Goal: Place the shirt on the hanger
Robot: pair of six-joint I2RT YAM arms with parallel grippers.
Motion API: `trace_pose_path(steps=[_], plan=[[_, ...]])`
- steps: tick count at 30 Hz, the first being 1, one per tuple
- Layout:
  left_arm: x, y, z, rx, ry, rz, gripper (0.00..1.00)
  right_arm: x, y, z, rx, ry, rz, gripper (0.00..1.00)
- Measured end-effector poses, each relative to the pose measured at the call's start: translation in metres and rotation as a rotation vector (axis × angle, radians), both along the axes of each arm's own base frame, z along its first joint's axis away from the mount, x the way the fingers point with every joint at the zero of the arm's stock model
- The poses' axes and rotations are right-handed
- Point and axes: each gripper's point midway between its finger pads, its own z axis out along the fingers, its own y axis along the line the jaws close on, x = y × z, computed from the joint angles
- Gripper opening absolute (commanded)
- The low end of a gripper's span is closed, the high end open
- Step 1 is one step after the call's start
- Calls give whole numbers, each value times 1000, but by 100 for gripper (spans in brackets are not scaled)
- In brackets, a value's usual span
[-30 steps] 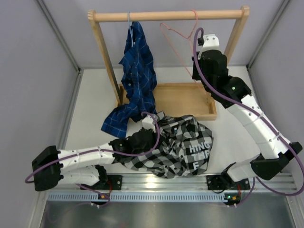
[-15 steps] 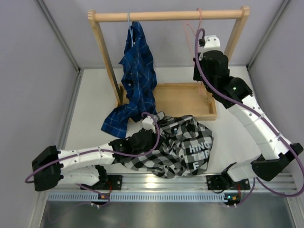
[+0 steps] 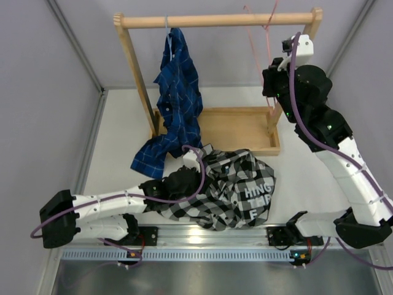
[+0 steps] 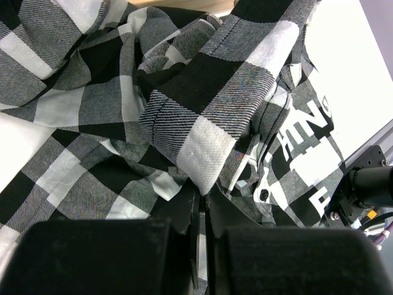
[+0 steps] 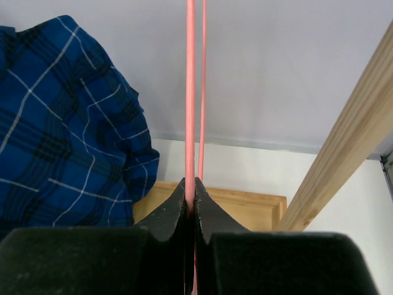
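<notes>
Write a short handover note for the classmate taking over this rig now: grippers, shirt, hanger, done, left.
Left gripper: shut on a fold of the shirt, which lies crumpled on the table towards its near edge.
Right gripper: shut on the hanger, gripping its wire high by the wooden rail, right of the blue plaid shirt.
Done: both things gripped.
Left: bring hanger and shirt together and work the hanger into the shoulders; no part of the shirt is on it yet.
</notes>
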Motion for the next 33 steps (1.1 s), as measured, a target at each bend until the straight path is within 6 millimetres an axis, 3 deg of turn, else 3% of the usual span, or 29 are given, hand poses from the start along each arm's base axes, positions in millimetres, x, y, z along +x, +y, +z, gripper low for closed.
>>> trace_pose_path(steps=[4, 8, 11, 14, 15, 19, 23, 26, 33], plan=[[0, 0, 2, 7, 6, -1, 0, -5, 6, 3, 0, -6, 54, 0], [4, -1, 17, 22, 5, 12, 0, -30, 8, 0, -9, 13, 147, 0], [15, -4, 37, 20, -7, 29, 0, -73, -10, -18, -22, 43, 210, 0], [31, -1, 52, 8, -17, 57, 0, -131, -35, -44, -21, 72, 279, 0], [37, 3, 54, 8, -14, 69, 0, -159, -45, -52, -12, 79, 323, 0], [57, 12, 52, 41, 0, 99, 0, -217, -63, -69, 48, 96, 410, 0], [64, 11, 45, 76, 29, 78, 0, -257, -60, -111, 43, 237, 543, 0], [71, 2, 48, 77, 43, 50, 0, -279, -56, -143, 32, 361, 617, 0], [73, -10, 64, 47, 37, 8, 0, -301, -60, -185, 39, 462, 646, 0]])
